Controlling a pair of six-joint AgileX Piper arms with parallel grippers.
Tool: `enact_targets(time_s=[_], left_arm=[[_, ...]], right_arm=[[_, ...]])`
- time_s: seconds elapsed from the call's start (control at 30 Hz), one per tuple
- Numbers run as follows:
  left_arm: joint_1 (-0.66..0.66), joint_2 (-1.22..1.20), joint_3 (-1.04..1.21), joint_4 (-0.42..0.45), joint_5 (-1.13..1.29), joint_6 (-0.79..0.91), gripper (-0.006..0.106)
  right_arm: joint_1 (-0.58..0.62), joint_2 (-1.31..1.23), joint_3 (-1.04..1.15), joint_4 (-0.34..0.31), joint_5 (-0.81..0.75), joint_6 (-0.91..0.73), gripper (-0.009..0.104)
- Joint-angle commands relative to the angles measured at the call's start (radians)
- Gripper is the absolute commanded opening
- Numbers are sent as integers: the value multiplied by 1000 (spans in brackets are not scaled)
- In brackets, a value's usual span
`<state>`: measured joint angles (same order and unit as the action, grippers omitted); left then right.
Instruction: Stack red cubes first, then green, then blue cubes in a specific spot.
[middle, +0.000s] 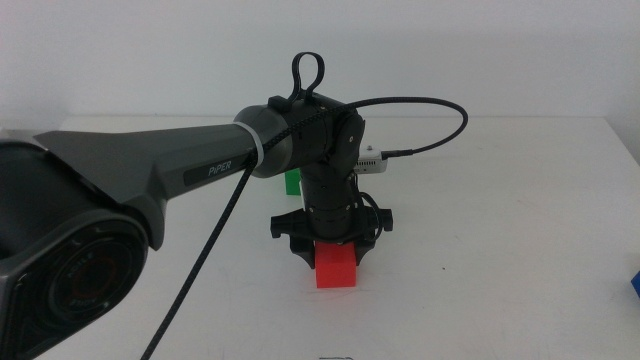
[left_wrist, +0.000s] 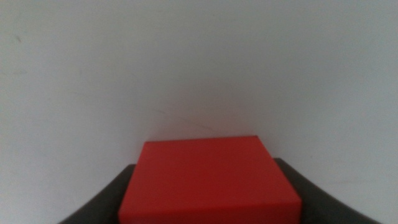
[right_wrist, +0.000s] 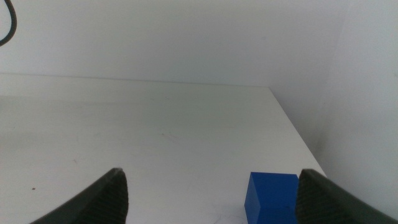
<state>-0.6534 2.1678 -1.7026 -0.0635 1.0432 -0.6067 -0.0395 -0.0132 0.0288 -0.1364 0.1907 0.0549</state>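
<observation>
The red cube (middle: 336, 270) sits low at the middle of the white table, and I cannot tell if it touches the surface. My left gripper (middle: 335, 250) points straight down over it. In the left wrist view the red cube (left_wrist: 208, 183) fills the gap between the dark jaws, which press on both its sides. The green cube (middle: 292, 182) shows only partly behind the left arm, further back. The blue cube (middle: 634, 283) lies at the table's right edge. It also appears as the blue cube (right_wrist: 270, 196) ahead of my open right gripper (right_wrist: 212, 173), close to one jaw.
A small white device (middle: 372, 158) with a black cable looping over the table sits just behind the left wrist. The left arm's grey body (middle: 150, 170) fills the left side of the middle view. The table's right edge (right_wrist: 292, 124) runs close to the blue cube.
</observation>
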Motion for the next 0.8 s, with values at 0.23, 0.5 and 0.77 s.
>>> enact_targets(time_s=[0.23, 0.5, 0.77], left_arm=[[-1, -82, -29, -5, 22, 59, 94], [-1, -253, -31, 112, 7, 53, 94], [47, -294, -145, 193, 12, 88, 94]], right_arm=[[-6, -19, -19, -15, -72, -8, 91], [-6, -19, -19, -15, -72, -8, 91], [-6, -19, -19, -15, -72, -8, 91]])
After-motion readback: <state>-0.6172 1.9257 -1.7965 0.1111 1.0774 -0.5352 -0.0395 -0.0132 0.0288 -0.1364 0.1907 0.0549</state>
